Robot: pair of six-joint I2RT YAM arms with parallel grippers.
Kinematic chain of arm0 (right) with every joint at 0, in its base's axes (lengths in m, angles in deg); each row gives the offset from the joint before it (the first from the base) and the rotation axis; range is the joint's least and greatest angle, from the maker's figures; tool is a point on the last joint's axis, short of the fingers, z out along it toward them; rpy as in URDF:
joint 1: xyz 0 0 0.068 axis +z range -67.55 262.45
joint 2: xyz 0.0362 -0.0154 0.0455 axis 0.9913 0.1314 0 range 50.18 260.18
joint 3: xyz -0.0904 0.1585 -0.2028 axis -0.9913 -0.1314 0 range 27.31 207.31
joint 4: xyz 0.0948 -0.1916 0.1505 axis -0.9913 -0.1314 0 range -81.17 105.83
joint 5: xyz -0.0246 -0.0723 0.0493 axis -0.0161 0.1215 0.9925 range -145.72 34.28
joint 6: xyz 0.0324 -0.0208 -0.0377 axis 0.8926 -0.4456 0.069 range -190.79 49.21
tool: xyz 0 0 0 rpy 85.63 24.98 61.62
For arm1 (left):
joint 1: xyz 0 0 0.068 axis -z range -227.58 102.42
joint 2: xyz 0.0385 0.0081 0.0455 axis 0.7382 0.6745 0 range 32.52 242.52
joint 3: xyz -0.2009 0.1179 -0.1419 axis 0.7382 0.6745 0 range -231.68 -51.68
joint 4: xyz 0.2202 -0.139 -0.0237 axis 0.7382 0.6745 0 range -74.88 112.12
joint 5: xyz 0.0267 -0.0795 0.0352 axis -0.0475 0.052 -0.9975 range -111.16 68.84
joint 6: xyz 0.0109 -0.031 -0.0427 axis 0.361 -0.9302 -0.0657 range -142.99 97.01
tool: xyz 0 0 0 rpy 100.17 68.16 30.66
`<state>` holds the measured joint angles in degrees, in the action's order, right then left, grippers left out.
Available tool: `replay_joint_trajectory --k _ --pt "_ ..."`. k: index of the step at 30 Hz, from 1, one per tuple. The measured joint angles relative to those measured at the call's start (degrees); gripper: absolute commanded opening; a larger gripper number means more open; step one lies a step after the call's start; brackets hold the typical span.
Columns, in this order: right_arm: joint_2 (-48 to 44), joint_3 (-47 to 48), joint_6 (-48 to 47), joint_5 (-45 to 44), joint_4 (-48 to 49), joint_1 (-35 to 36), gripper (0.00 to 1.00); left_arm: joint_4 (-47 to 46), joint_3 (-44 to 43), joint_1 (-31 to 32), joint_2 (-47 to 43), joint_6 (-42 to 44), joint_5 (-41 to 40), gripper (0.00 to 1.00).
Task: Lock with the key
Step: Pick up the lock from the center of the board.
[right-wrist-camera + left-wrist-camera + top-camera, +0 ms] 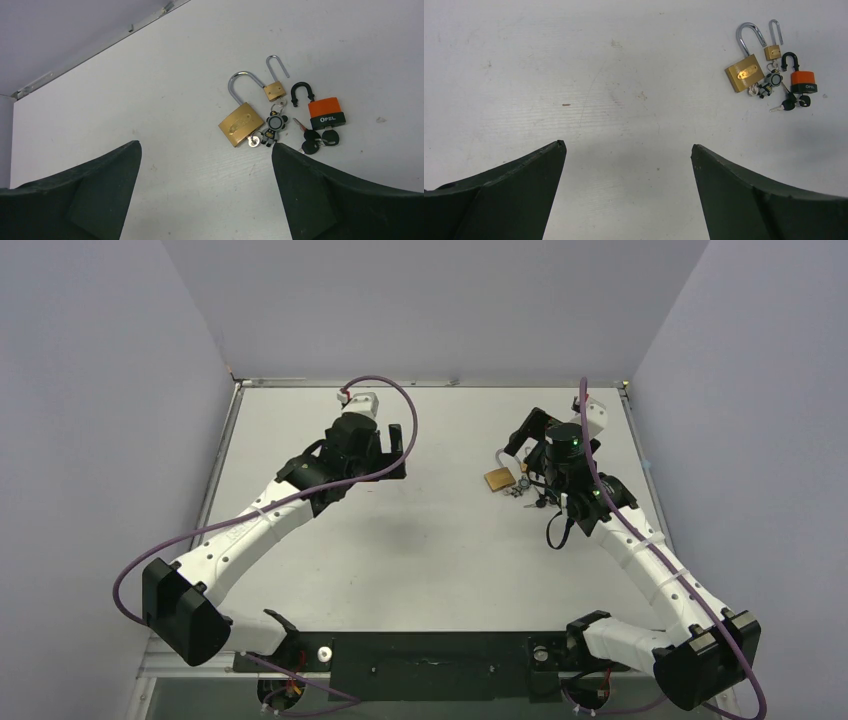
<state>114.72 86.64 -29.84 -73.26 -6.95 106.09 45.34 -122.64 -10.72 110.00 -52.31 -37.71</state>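
Observation:
The lock (241,124) is a square brass padlock with a silver shackle, lying flat on the white table (420,540). One shackle leg appears to stand free of the body. A silver key (253,141) sits at its lower edge, tied to a small grey figure keyring (274,125). In the top view the lock (499,478) lies just left of the right arm's wrist. My right gripper (206,150) is open, short of the lock, with nothing between its fingers. My left gripper (628,146) is open too, over bare table, with the lock (744,72) far to the right of it.
A tinier brass padlock (274,91) and an orange-and-black padlock (326,113) lie right of the lock, with black-headed keys (315,141) below the orange one. Grey walls close the table's back and sides; a metal rim (430,383) runs along the back.

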Motion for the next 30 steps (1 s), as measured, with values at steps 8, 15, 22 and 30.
replay_joint_trajectory --k 8,15,22,30 --pt "0.2 0.0 0.0 0.0 0.0 0.0 0.97 0.2 0.1 -0.6 -0.3 0.0 0.8 0.97" --pt "2.9 0.0 0.3 -0.5 -0.7 -0.8 0.96 1.2 0.1 -1.4 -1.2 0.0 2.4 0.97" --pt "9.0 1.1 0.1 0.0 -1.2 -5.7 0.87 1.8 0.3 -2.0 -3.4 0.0 4.4 0.97" --pt "24.4 6.1 -0.5 1.9 -2.0 -12.8 0.8 3.3 1.0 -2.3 -5.9 0.0 6.7 0.97"
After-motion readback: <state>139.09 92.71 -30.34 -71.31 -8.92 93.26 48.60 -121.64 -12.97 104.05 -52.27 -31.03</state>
